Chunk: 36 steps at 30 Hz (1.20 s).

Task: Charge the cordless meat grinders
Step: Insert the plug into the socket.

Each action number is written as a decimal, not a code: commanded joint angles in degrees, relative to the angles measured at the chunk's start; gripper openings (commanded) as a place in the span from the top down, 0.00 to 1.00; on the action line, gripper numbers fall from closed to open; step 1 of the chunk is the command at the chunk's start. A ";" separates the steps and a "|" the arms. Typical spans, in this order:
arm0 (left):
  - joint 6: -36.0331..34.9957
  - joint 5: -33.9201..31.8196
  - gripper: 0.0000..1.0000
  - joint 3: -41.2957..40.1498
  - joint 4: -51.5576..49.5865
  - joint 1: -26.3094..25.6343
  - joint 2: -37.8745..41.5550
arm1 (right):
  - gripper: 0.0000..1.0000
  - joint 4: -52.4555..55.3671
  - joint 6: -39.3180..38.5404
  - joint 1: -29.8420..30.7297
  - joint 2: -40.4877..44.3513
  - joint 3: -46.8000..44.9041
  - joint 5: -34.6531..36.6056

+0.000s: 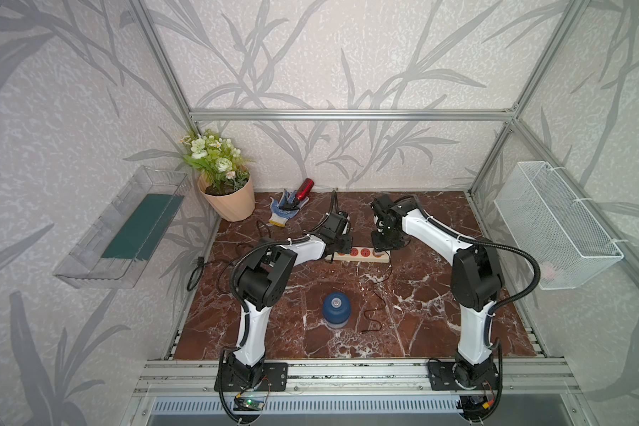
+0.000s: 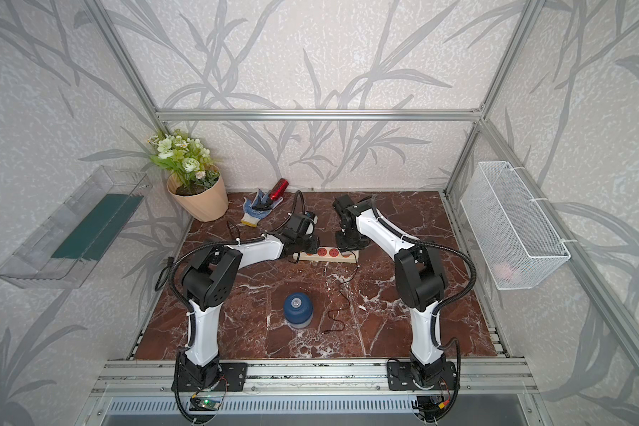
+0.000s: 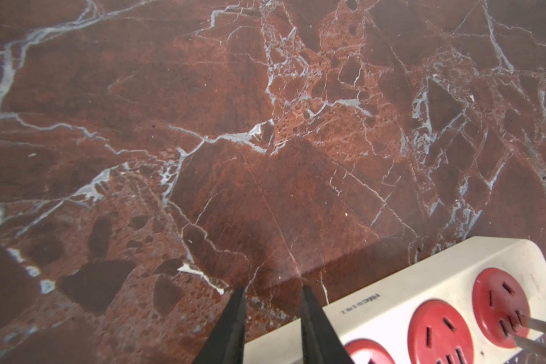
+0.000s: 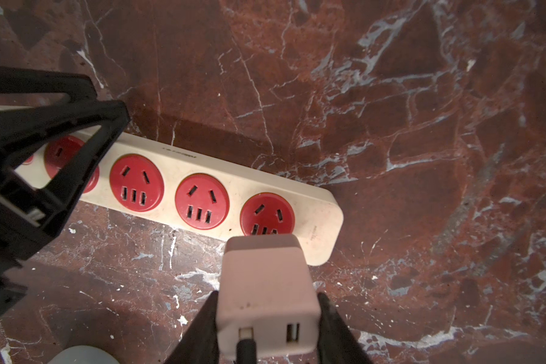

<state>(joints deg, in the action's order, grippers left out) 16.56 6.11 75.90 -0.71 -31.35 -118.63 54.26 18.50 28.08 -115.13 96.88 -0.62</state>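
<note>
Nearest to us on the red marble tabletop (image 1: 421, 295), item one: the cordless meat grinder (image 1: 335, 309), a dark blue dome with a silver centre button on a clear bowl. It stands upright between the two arm bases, touched by neither gripper, and both top views show the grinder (image 2: 298, 309) so. Just beside it, toward the right arm, a thin black cable (image 1: 372, 322) lies loose in curls. Farther back, a cream power strip (image 4: 171, 176) with round red sockets lies flat. The right gripper (image 4: 267, 299) is clamped on a pale USB charging adapter (image 4: 262, 274) at the strip's end socket, with a black plug (image 4: 246, 348) in one port. Its metal prongs (image 3: 538, 327) meet that socket's face; how deep, we cannot tell. The left gripper (image 3: 273, 302) stands over the strip's other end, fingers parted with marble and part of the strip between them, holding nothing. At the back: a work glove (image 1: 282, 210), a red cylinder (image 1: 304, 189) resting on it, and a potted flower plant (image 1: 226, 195). On the side walls: a clear tray (image 1: 126, 228) and a white wire basket (image 1: 554, 225)
</note>
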 commanded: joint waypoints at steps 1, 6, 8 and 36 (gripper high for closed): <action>1.15 0.90 0.70 0.39 -3.51 -0.13 -1.89 | 0.90 0.55 0.64 -0.10 1.03 -0.60 -0.05; 1.33 1.22 0.70 0.39 -3.51 -0.16 -1.86 | 0.90 1.54 0.49 -0.10 1.40 -0.93 1.63; 1.42 1.17 0.70 0.26 -3.35 -0.20 -1.78 | 0.90 1.90 0.58 -0.06 1.40 -0.75 2.02; 1.11 1.61 0.70 -1.19 -3.07 -0.11 -1.96 | 0.90 4.75 2.60 1.47 -2.90 3.49 1.47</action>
<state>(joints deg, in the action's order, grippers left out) 16.64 6.57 75.90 -0.40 -31.33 -118.72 57.58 20.21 29.21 -117.56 100.55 0.60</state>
